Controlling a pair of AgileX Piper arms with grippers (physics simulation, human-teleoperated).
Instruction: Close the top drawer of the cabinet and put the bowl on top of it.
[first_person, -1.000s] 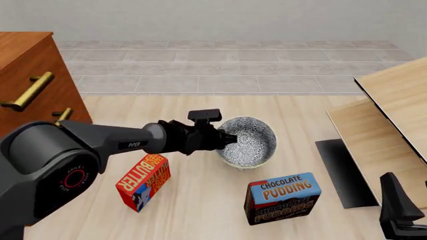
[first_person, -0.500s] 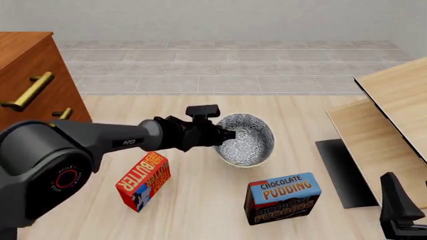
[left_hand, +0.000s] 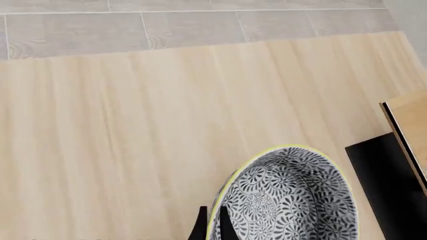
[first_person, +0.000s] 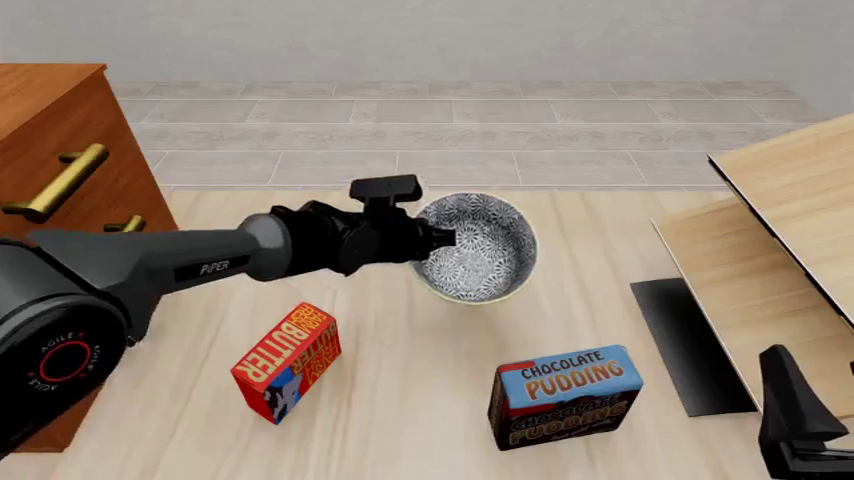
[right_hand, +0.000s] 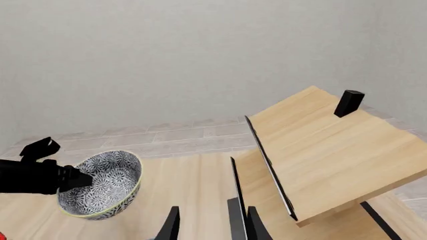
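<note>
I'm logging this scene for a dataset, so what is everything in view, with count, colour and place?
Bowl: one, black-and-white floral with yellowish rim, mid-table, tilted, held at its left rim.
Butter box: one, red-orange, near left part of the table.
Chocolate pudding box: one, blue over dark brown, near centre-right.
Cabinet: one, reddish-brown with brass handles, left edge.
Slanted wooden panels: pale wood with a black base, right side.
Table: one, pale wood, under everything.
Floor: grey tiles, beyond the table.
Left gripper: one, black, fingers shut across the bowl's rim.
Right gripper: one, black, low at the near right, fingers apart, holding nothing.
</note>
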